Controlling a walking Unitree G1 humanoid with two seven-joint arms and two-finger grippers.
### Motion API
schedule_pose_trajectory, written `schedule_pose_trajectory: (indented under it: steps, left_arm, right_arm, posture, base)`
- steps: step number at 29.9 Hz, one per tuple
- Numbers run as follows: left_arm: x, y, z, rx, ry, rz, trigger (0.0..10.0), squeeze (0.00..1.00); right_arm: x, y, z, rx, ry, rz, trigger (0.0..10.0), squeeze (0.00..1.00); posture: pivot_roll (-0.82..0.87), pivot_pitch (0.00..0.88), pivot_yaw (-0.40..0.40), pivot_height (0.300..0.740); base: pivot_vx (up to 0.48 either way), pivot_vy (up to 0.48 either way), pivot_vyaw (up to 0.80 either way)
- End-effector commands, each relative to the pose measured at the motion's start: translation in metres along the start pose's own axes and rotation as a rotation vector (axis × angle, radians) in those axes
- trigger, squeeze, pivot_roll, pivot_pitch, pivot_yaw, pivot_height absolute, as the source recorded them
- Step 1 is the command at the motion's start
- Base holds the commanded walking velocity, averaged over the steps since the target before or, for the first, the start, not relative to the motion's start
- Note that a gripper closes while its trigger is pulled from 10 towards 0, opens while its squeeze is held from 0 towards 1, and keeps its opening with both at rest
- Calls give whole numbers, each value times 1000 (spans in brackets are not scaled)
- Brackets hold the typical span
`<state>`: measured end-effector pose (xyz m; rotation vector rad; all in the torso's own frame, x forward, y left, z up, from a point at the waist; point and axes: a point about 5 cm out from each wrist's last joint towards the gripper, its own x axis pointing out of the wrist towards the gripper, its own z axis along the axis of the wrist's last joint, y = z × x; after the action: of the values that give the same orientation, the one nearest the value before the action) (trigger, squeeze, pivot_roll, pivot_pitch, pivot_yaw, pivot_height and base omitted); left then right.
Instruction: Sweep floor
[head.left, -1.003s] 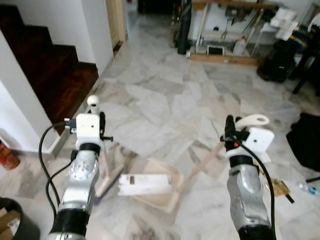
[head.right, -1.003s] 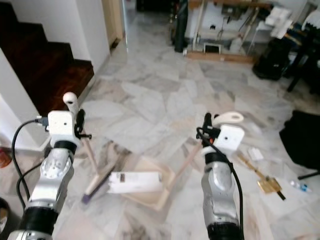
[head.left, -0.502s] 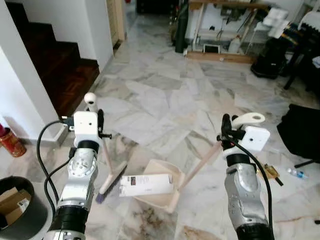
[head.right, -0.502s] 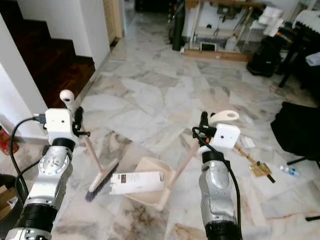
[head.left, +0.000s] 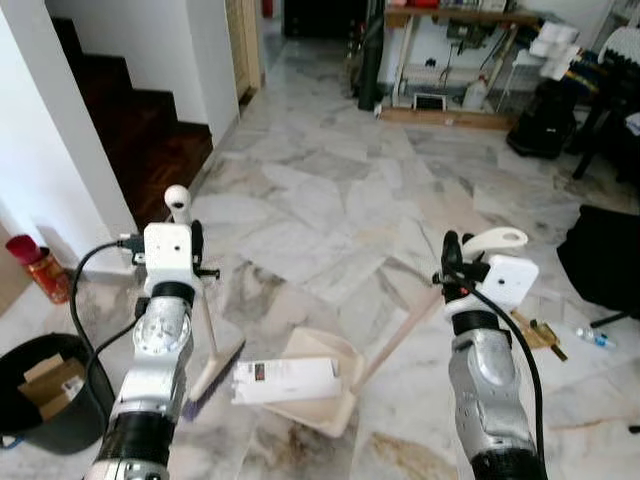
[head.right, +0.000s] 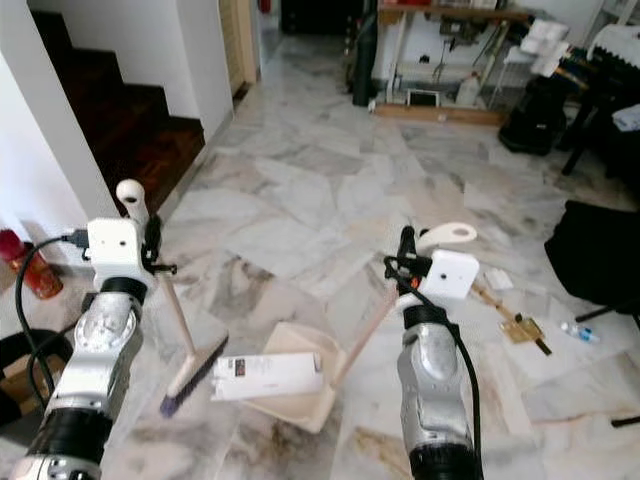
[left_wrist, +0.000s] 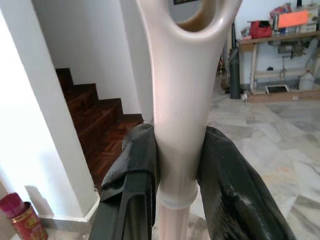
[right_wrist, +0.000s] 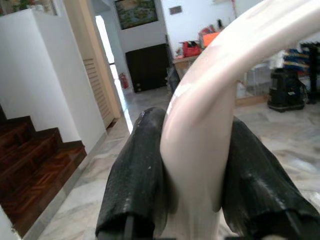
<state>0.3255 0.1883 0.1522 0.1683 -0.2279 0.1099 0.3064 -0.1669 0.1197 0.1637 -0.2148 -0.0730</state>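
Note:
My left gripper is shut on the pale handle of a broom, just below its looped top. The broom's dark bristles rest on the marble floor. In the left wrist view the black fingers clamp the broom handle from both sides. My right gripper is shut on the long handle of a beige dustpan, which lies on the floor between the arms. In the right wrist view the dustpan handle sits between the fingers. A flat white box lies across the pan's mouth, beside the bristles.
Dark wooden stairs and a white wall are at the left. A black bin with cardboard and a red can stand near it. A black bag, small litter and a bottle lie at the right. Furniture lines the far wall.
The whole view has shifted, bringing the black bin and red can further in at the left. Both grippers keep their hold; broom, dustpan and box stay together on the floor.

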Motion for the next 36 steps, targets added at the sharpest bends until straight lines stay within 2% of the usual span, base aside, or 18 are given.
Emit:
schedule_pose_trajectory:
  steps: [1,5,19,36]
  left_arm:
    - [4,1,11,3,-44,10,10000,0]
    - [4,2,10,-5,-35,19,10000,0]
    - [4,3,10,-10,-28,25,10000,0]
    - [4,2,11,-9,-31,21,10000,0]
  right_arm:
    - [6,3,14,13,-68,7,10000,0]
    - [6,3,14,13,-67,7,10000,0]
    - [7,3,13,8,-59,12,10000,0]
    - [7,5,13,13,-55,14,10000,0]
  posture:
    - [0,1,-18,740]
    - [3,6,-20,740]
    - [4,12,-24,740]
    - [5,12,-20,740]
  base:
    - [0,0,0]
    - [0,-74,0]
    - [0,280,0]
    - [0,386,0]
